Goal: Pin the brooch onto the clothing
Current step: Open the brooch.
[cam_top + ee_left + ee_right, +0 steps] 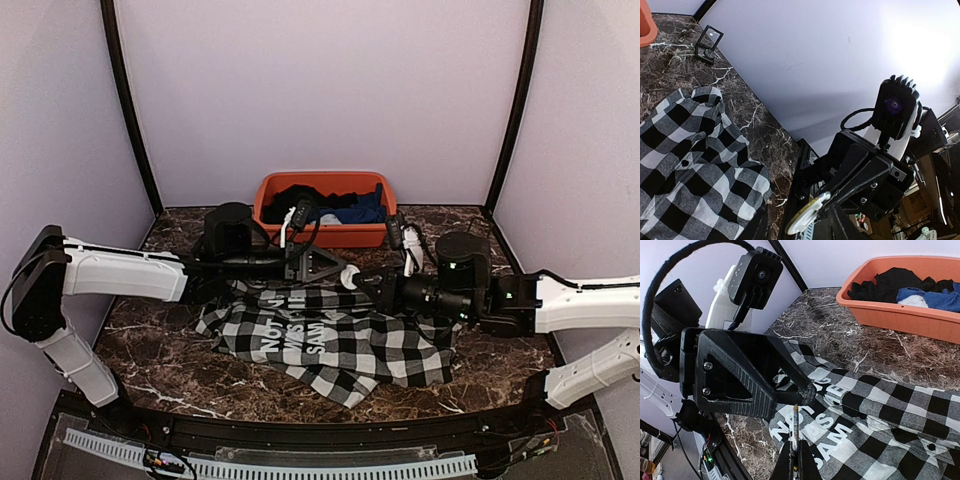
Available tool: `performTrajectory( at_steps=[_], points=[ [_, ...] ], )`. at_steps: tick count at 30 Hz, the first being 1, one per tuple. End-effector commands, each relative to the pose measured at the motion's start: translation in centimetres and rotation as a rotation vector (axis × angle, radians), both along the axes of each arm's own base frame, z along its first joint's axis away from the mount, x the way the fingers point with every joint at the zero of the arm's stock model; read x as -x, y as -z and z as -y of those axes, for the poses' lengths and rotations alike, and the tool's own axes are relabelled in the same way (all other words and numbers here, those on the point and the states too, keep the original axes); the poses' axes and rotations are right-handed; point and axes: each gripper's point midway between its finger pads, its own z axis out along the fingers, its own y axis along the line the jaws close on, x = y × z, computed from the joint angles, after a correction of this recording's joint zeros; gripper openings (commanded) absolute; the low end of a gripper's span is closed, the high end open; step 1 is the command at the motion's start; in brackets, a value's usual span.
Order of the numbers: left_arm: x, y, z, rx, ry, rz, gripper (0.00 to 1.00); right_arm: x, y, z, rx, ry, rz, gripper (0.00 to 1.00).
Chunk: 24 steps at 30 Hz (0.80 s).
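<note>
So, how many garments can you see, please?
3: the checked shirt spread on the table; a black garment and a blue garment in the orange bin. More may be hidden beneath.

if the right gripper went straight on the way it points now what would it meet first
Most likely the left gripper: its tips sit just ahead of the brooch that the right gripper holds edge-on, above the checked shirt. Depth is unclear, so it might slip past.
</note>
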Motion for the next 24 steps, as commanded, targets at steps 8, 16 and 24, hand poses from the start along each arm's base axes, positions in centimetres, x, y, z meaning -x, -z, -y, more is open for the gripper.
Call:
performTrajectory(
  at_steps=[8, 16, 24],
  points=[
    [1.0, -0.2, 0.5, 0.043, 0.036, -0.022, 0.42, -0.6, -2.2, 1.6, -0.058, 0.055, 0.112, 0.0],
    [1.6, -0.3, 1.1, 0.066, 0.067, -0.029, 0.38, -0.7, -1.8, 1.5, -0.031, 0.051, 0.133, 0.0],
    [2.0, -0.2, 2.1, 0.071, 0.092, -0.039, 0.3, -0.7, -2.0, 1.5, -0.034, 0.049, 0.147, 0.0]
  ],
)
